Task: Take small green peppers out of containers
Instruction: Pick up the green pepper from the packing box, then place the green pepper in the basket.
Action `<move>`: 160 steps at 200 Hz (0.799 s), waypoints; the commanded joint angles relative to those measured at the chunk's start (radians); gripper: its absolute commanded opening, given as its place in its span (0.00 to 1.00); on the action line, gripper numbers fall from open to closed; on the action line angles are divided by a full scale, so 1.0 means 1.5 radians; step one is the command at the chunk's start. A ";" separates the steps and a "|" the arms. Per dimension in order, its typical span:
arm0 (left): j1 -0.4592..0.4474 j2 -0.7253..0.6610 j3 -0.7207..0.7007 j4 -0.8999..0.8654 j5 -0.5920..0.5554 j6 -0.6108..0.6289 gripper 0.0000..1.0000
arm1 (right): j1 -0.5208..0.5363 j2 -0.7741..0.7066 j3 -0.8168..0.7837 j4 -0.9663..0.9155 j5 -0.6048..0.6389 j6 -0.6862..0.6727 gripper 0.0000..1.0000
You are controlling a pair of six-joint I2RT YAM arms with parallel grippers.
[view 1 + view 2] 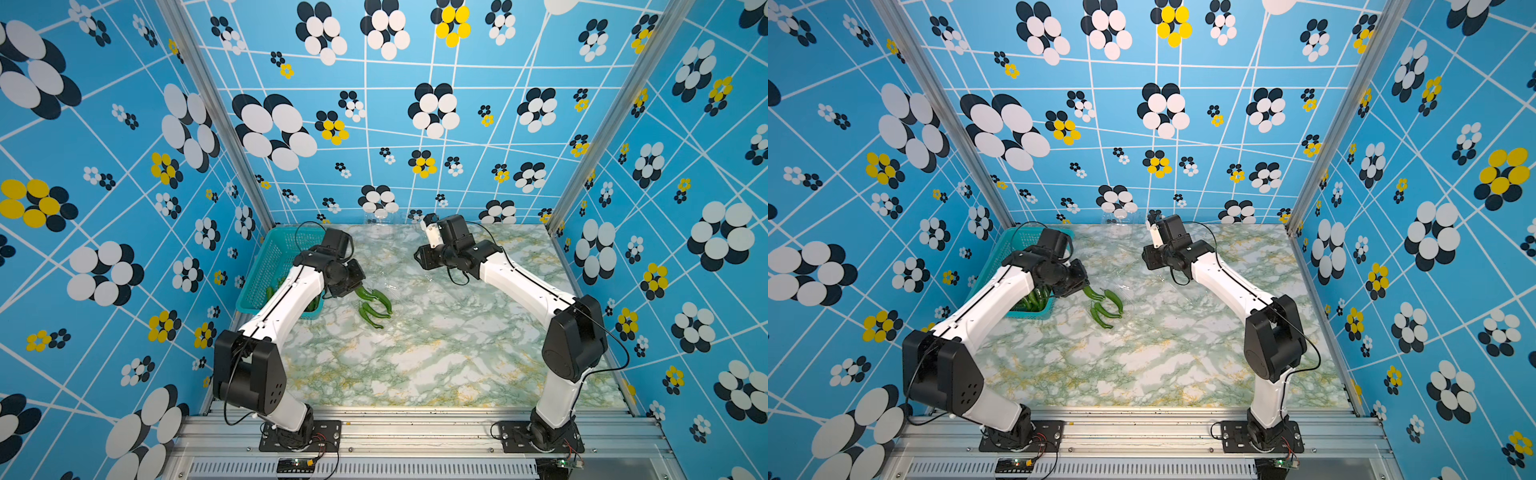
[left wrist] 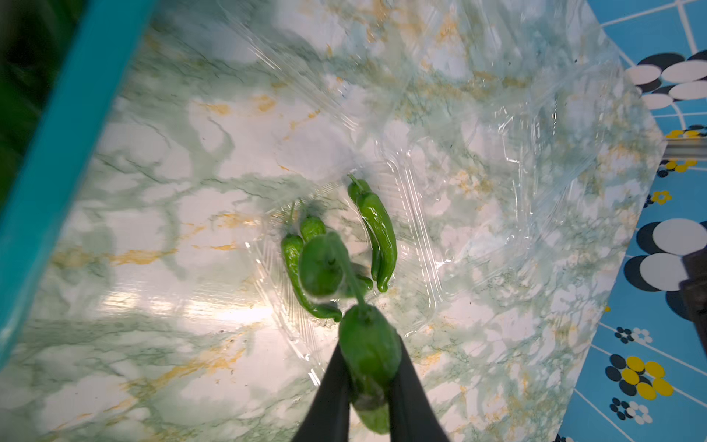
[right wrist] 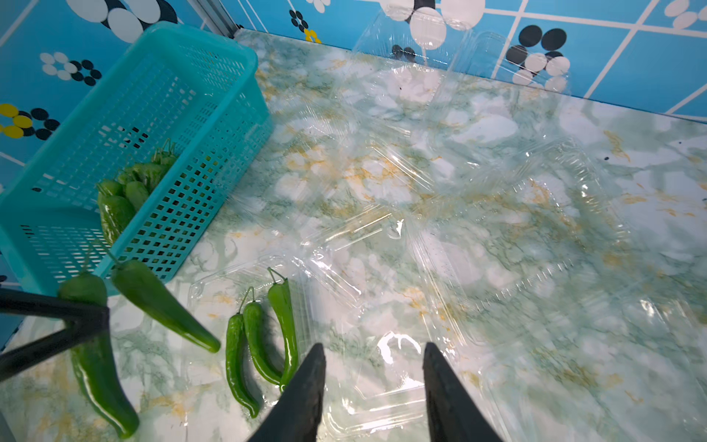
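Observation:
My left gripper [image 2: 369, 367] is shut on a small green pepper [image 2: 367, 352], lifted well above the marble table. A second pepper [image 2: 319, 264] dangles from it; both show in the right wrist view beside the left fingers [image 3: 76, 317]. Three more peppers [image 3: 260, 336] lie in an open clear container [image 3: 344, 294], seen in both top views [image 1: 374, 309] [image 1: 1106, 307]. My right gripper [image 3: 373, 348] stands open over that container's rim with nothing pinched. Other clear containers [image 3: 497, 229] [image 3: 421, 57] lie empty further back.
A teal perforated basket [image 3: 153, 95] stands at the table's left rear [image 1: 270, 257], with several green peppers [image 3: 126, 191] piled in its near end. Patterned blue walls close in the table on three sides.

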 commanded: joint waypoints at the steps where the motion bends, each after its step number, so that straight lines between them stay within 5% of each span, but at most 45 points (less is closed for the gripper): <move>1: 0.095 -0.014 0.020 -0.056 0.020 0.059 0.03 | 0.002 0.028 0.035 -0.008 -0.047 0.026 0.43; 44: 0.287 0.022 0.051 -0.055 0.081 0.126 0.05 | 0.015 0.073 0.069 -0.023 -0.088 0.045 0.43; 74: 0.337 0.101 0.057 -0.043 0.098 0.159 0.07 | 0.027 0.087 0.082 -0.041 -0.081 0.050 0.43; 98: 0.330 0.135 0.062 -0.040 0.084 0.178 0.38 | 0.030 0.089 0.079 -0.049 -0.087 0.051 0.44; 134: 0.262 0.054 0.073 -0.050 0.023 0.173 0.55 | 0.026 0.070 0.068 -0.098 -0.042 0.019 0.46; 160: 0.139 0.008 0.100 -0.083 0.000 0.127 0.56 | 0.010 0.042 0.035 -0.115 -0.027 0.024 0.46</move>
